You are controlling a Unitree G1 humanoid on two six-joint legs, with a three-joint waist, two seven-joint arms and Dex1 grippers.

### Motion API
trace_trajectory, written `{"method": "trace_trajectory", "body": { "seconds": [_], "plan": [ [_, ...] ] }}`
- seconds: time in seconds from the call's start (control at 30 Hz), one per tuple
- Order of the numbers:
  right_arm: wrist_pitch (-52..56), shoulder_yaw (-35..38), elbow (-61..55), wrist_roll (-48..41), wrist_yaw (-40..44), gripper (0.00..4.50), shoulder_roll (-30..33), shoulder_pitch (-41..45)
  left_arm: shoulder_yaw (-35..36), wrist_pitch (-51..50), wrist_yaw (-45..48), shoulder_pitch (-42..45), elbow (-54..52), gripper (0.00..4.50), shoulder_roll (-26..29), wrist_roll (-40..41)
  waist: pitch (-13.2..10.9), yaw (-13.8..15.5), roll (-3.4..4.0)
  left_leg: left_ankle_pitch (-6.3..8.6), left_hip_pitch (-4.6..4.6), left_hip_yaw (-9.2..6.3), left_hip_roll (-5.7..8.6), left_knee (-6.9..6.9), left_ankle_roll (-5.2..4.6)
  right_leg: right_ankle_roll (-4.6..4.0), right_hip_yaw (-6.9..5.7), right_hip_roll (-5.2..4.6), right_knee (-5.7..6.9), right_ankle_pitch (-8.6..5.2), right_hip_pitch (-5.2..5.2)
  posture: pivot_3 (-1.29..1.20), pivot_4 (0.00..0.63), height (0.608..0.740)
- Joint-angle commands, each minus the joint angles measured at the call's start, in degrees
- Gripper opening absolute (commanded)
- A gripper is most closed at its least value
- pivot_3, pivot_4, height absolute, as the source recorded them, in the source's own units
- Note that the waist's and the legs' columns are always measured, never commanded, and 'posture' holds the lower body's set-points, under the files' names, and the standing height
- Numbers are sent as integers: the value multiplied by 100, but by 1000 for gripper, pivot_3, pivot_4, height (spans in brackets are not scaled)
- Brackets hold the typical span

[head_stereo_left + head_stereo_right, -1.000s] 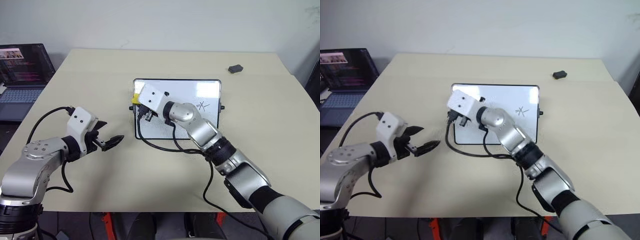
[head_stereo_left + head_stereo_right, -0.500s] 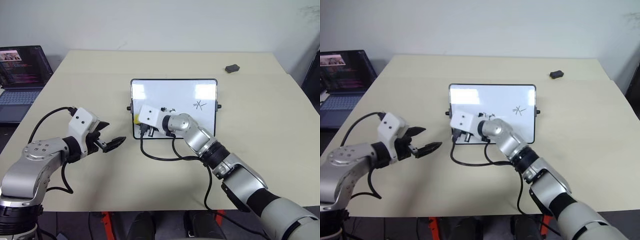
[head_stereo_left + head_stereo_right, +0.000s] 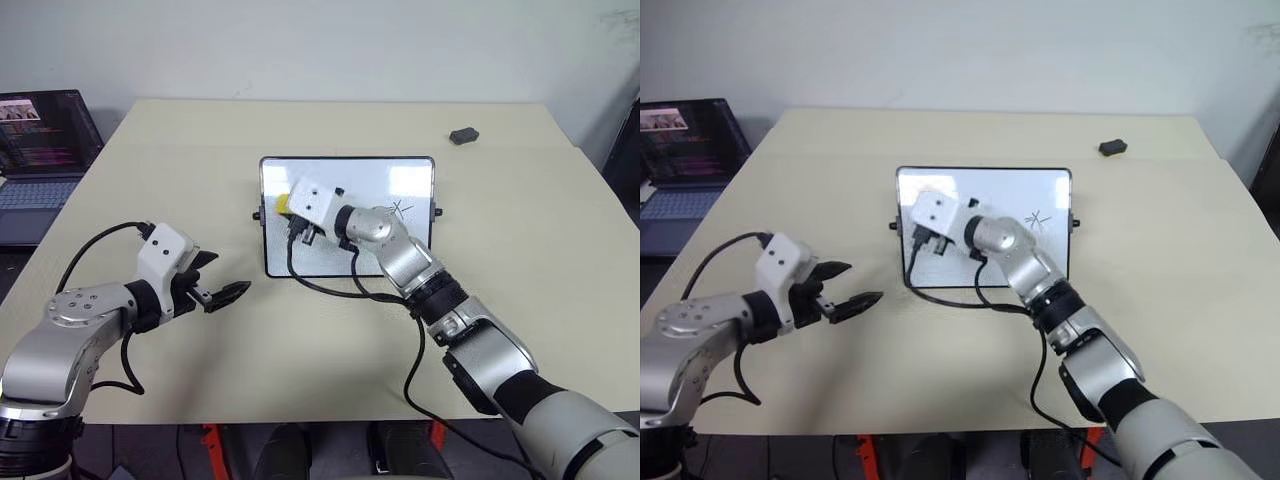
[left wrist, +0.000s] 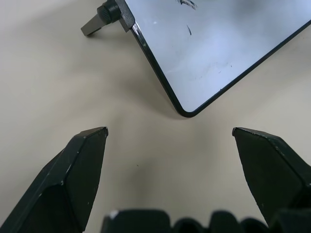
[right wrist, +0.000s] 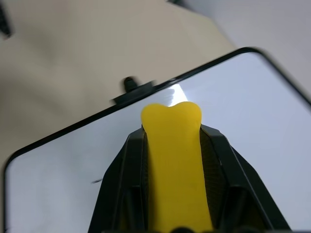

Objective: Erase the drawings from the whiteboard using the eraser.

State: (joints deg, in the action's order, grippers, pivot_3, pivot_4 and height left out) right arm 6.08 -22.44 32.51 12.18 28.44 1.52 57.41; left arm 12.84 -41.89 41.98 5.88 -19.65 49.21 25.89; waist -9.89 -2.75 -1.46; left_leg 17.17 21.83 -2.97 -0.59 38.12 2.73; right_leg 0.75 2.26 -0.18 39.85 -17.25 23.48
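Whiteboard scribble (illegible, no lettering)

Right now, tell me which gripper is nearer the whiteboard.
Right. The right gripper, holding the eraser, is over the whiteboard; the left gripper hovers beside its near left corner.

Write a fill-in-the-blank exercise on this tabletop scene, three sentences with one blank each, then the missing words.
1. The right claw is shut on the yellow oblong eraser, held over the glossy white black-framed ____.
2. The left claw hovers over the beige tabletop with its fingers ____.
3. Past the table's left edge sits an open ____ with a lit screen.

Missing words: whiteboard; open; laptop
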Motion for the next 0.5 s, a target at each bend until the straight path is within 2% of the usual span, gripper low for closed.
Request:
{"method": "trace_trajectory", "body": {
  "seconds": [0.03, 0.33, 0.5],
  "plan": [
    [-212, 134, 84, 14, -134, 1095, -39, 103, 118, 121, 33, 14, -121, 4500, 68, -36, 0, -13, 0, 0, 2, 1, 0, -2, 0, 0, 1, 0, -1, 0, 3, 0, 150, 740],
    [93, -497, 104, 354, 556, 1093, 183, -724, 89, 151, 60, 59, -115, 4500, 52, -21, 5, -38, -5, 0, -11, 3, 0, 1, -1, 0, 3, 0, 4, 0, -9, 0, 150, 740],
    [235, -597, -76, 382, 825, 1092, 244, -932, 57, 171, 68, 97, -80, 4500, 46, -29, 4, -37, -4, -3, -62, 2, 3, 3, -2, -3, 4, 0, 15, 2, -54, 0, 150, 740]
  ]
}}
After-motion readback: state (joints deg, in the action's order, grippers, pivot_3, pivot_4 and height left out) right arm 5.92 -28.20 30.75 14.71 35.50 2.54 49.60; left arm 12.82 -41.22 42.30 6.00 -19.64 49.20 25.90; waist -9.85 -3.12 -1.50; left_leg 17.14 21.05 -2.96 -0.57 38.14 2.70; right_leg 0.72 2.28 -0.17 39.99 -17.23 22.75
